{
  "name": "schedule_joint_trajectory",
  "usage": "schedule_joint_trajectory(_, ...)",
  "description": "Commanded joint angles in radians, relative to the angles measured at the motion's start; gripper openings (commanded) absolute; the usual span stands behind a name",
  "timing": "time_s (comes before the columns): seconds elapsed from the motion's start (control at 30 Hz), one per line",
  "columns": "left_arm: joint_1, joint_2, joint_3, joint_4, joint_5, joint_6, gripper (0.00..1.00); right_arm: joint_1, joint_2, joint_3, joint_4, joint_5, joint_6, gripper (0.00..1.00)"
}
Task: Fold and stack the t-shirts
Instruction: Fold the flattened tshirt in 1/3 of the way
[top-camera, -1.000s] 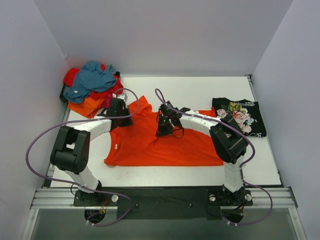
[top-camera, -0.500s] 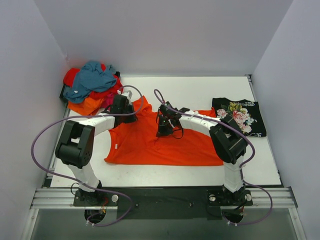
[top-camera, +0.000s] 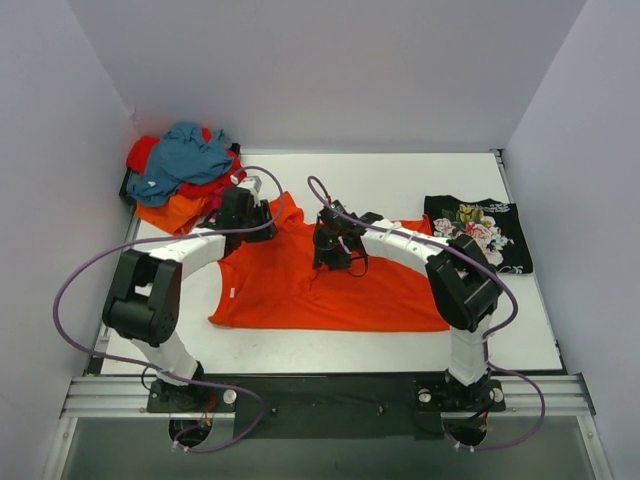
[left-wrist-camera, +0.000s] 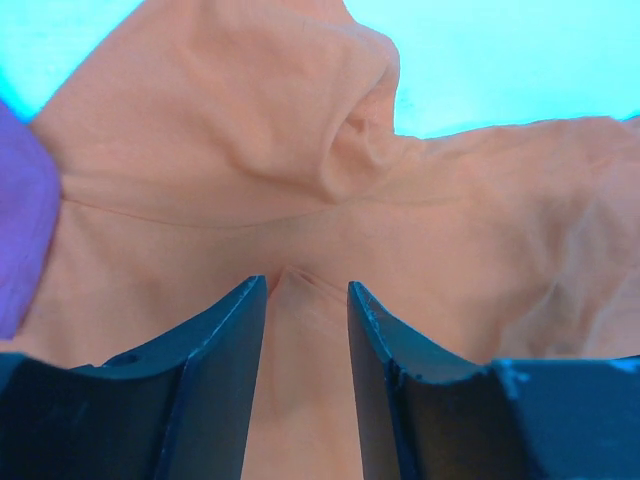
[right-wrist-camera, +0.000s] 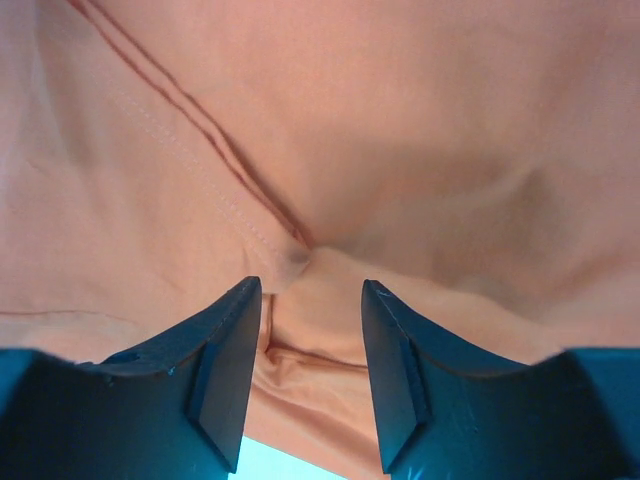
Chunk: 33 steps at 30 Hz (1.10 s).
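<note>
orange t-shirt (top-camera: 320, 295) lies spread and rumpled; left fingers (left-wrist-camera: 200, 370) and right fingers (right-wrist-camera: 215, 370) stand apart above it.

A flat white table (top-camera: 400, 180) carries a bright orange cloth t-shirt (top-camera: 300, 295) spread beneath the left gripper (top-camera: 250, 210) and the right gripper (top-camera: 330, 250). A folded black floral-print t-shirt (top-camera: 480, 232) lies well right of the right gripper. A crumpled heap of teal, red and orange shirts (top-camera: 185, 165) sits just left of the left gripper.
</note>
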Motion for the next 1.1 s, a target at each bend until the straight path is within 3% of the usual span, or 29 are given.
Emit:
schedule_joint_trajectory(0.0, -0.014, -0.171, -0.005, -0.046, -0.057, -0.038, 0.49, 0.035, -0.103, 0.024, -0.038, 0.004, -0.042, 0.38)
schedule_joint_trajectory(0.1, -0.017, -0.286, -0.022, -0.173, -0.098, -0.104, 0.41, 0.080, -0.108, 0.008, 0.022, -0.104, -0.034, 0.18)
schedule_joint_trajectory(0.2, -0.017, -0.398, -0.101, -0.297, -0.071, -0.174, 0.05, 0.120, -0.108, -0.004, 0.096, -0.180, -0.002, 0.01)
schedule_joint_trajectory(0.23, -0.017, -0.461, -0.152, -0.314, -0.060, -0.196, 0.00, 0.129, -0.108, -0.027, 0.160, -0.207, 0.025, 0.00)
schedule_joint_trajectory(0.37, -0.018, -0.587, -0.284, -0.387, 0.015, -0.256, 0.00, 0.131, -0.085, -0.107, 0.367, -0.365, 0.131, 0.00)
schedule_joint_trajectory(0.5, -0.017, -0.630, -0.417, -0.395, 0.037, -0.326, 0.00, 0.132, -0.028, -0.128, 0.410, -0.388, 0.161, 0.00)
schedule_joint_trajectory(0.73, 0.003, -0.635, -0.533, -0.407, -0.087, -0.423, 0.00, 0.086, 0.056, -0.153, 0.323, -0.328, 0.185, 0.00)
schedule_joint_trajectory(0.87, 0.126, -0.631, -0.550, -0.359, -0.068, -0.362, 0.00, 0.081, 0.090, -0.122, 0.187, -0.244, 0.149, 0.00)
schedule_joint_trajectory(1.07, 0.141, -0.762, -0.478, -0.535, -0.097, -0.355, 0.00, 0.069, 0.031, -0.136, 0.165, -0.225, 0.107, 0.00)
